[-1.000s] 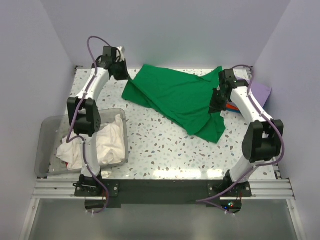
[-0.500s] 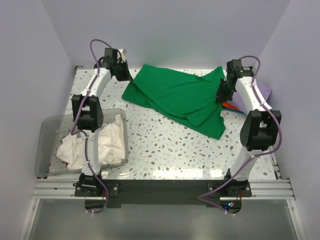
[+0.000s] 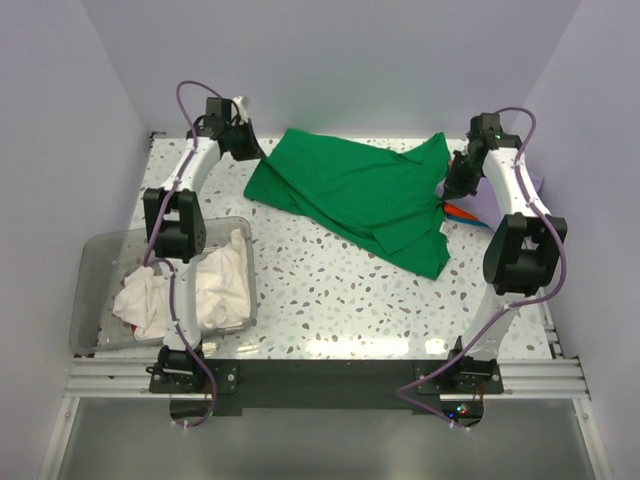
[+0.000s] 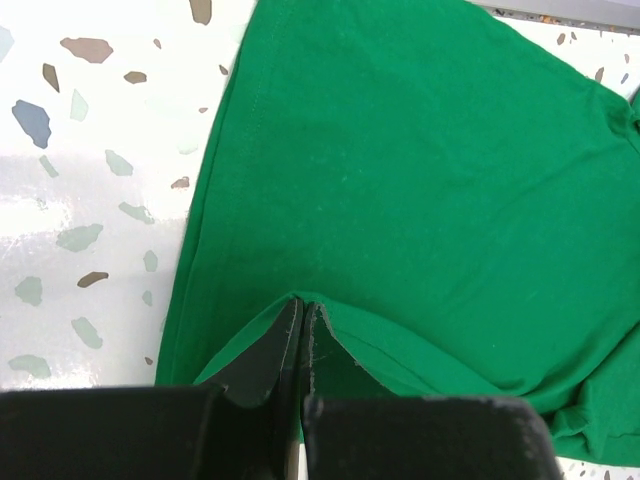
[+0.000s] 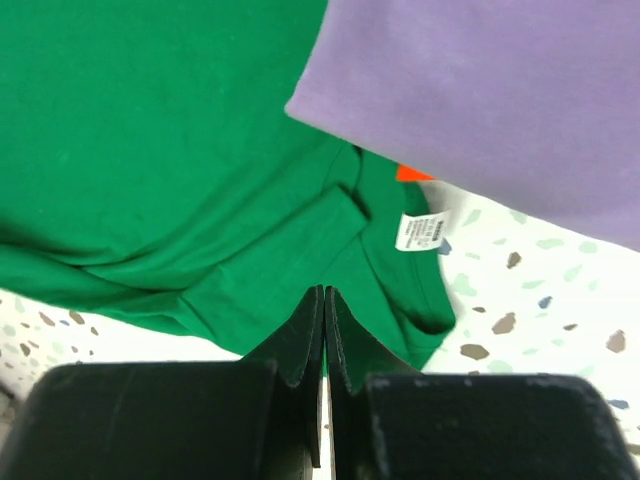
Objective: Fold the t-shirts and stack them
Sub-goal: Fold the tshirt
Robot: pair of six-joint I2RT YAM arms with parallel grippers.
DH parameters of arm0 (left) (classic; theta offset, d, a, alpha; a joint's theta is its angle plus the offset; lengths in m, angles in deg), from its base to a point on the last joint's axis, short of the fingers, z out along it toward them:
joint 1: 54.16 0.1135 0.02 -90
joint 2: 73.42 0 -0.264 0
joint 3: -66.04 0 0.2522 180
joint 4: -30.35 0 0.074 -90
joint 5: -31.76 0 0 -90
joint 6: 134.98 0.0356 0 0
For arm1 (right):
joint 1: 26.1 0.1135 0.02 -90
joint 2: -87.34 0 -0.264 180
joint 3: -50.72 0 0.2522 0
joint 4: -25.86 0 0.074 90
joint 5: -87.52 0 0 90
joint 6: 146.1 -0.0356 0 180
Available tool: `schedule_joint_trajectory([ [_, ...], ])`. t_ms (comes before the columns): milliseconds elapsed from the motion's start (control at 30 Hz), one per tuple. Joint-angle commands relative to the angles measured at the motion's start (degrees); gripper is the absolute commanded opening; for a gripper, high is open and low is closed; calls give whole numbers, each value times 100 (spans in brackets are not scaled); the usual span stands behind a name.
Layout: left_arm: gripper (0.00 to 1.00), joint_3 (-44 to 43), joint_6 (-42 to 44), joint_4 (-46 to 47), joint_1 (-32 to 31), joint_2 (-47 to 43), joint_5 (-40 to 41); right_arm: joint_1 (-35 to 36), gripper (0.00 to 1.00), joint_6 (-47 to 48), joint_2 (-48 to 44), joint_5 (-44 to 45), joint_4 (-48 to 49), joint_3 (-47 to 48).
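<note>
The speckled table [image 3: 330, 290] carries the green shirt [image 3: 350, 190], spread loosely folded across its far half. A clear bin [image 3: 90, 260] at the near left holds crumpled white shirts [image 3: 215, 285]. The purple shirt [image 5: 500, 90] lies at the far right. From above the right arm mostly hides it, and in the wrist view it overlaps the green shirt's edge.

The left gripper [image 4: 302, 320] has its fingers pressed together on the green shirt's left hem, with the cloth pinched up around the tips. The right gripper [image 5: 323, 310] is closed but empty, above the shirt's right edge.

A white label [image 5: 420, 230] is sewn inside the green collar, its print too small to read. A bit of orange [image 5: 412, 173] peeks from under the purple shirt, but what it is cannot be told.
</note>
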Motion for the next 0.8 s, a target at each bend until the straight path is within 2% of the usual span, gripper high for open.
schedule_joint_trajectory([
  [0, 0, -171, -96, 265, 76, 92, -172, 30, 0, 44, -33, -536, 210, -271],
  [167, 0, -57, -70, 265, 76, 48, -181, 99, 16, 43, -77, -775, 737, -992],
  [367, 0, 127, -61, 309, 76, -49, -164, 109, 27, 140, 152, -573, 1053, -1239],
  [500, 0, 180, -70, 318, 76, -84, -172, 109, 32, 219, 327, -388, 1256, -1240],
  [767, 0, 207, -79, 327, 76, -128, -181, 117, 33, 377, 767, -142, 1371, -1099],
])
